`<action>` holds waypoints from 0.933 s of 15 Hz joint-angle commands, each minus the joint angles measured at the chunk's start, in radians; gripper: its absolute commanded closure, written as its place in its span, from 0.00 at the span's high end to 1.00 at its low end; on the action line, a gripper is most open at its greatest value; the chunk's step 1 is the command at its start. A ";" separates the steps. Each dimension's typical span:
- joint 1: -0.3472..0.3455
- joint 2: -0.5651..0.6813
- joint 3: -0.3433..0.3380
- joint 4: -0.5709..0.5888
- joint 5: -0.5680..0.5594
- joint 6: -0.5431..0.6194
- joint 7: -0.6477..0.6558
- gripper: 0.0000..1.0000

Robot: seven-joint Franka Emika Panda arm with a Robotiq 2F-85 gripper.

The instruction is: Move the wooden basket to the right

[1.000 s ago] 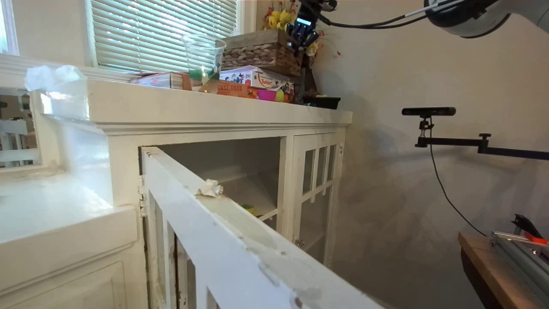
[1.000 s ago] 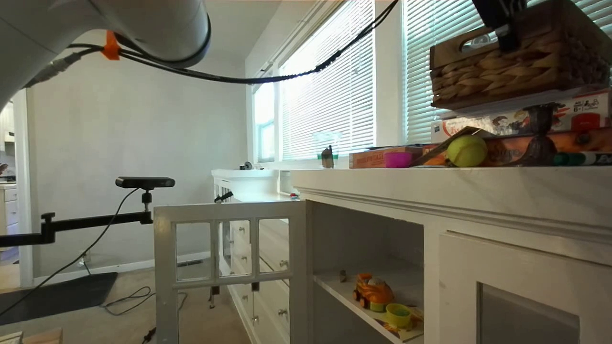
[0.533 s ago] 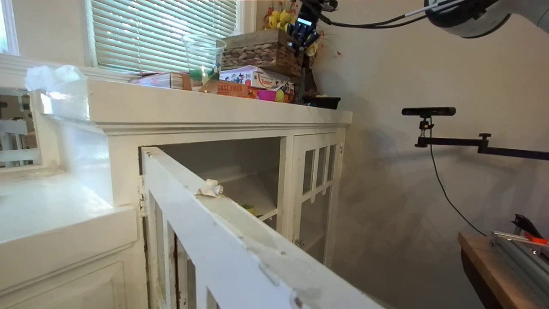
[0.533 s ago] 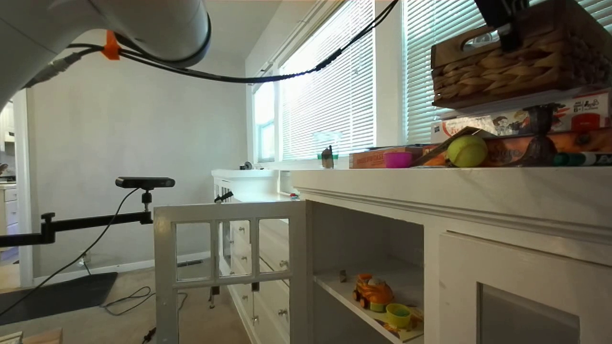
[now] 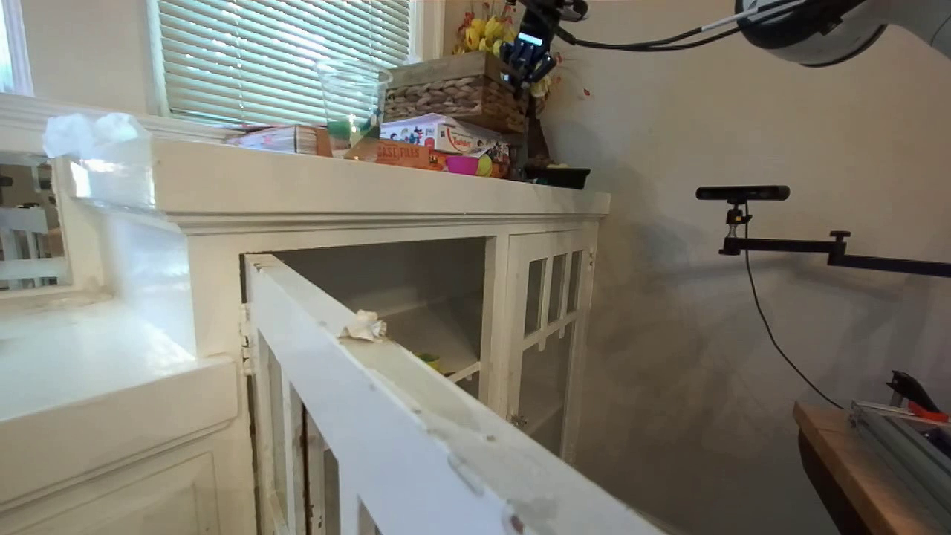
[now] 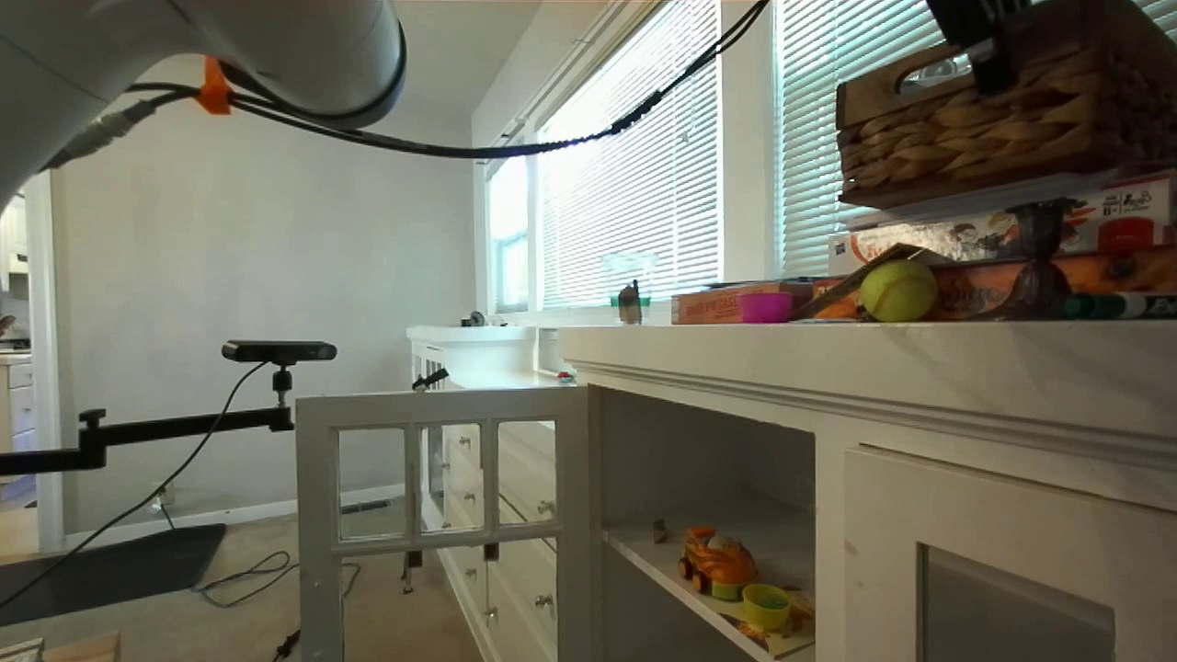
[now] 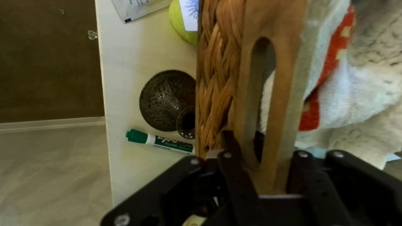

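The wooden basket is a brown woven box with plain wood rims. It rests level on stacked game boxes on the white cabinet top, in both exterior views. In the wrist view, the basket's woven side and slotted handle wall run up from my gripper. The gripper is shut on this wall, one finger outside it, the other inside and partly showing through the handle slot. White and red cloth lies inside the basket. In the exterior views my gripper is at the basket's front rim.
A dark metal candle holder, a green marker and a tennis ball stand along the cabinet edge below. Yellow flowers are behind the basket. A clear cup is at its left. A cabinet door hangs open.
The gripper and the basket have shifted together slightly to the right in both exterior views. The boxes and other objects beneath have stayed in place. The gripper has stayed shut on the basket wall.
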 commanded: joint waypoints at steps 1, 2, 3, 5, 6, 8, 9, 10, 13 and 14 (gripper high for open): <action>-0.011 -0.009 0.005 0.010 0.031 0.048 0.029 0.52; -0.011 -0.013 0.004 0.006 0.031 0.058 0.033 0.58; -0.012 -0.016 0.004 0.004 0.031 0.067 0.033 0.65; -0.016 -0.021 0.005 0.002 0.033 0.084 0.034 0.79; -0.017 -0.024 0.005 0.001 0.034 0.090 0.034 0.87; -0.017 -0.034 0.007 0.000 0.033 0.090 0.018 1.00; -0.014 -0.050 0.009 -0.004 0.030 0.068 -0.002 1.00; -0.011 -0.062 0.008 -0.005 0.026 0.060 -0.014 1.00; -0.007 -0.127 0.027 -0.018 0.034 -0.018 -0.112 1.00; -0.007 -0.152 0.035 -0.020 0.039 -0.056 -0.158 1.00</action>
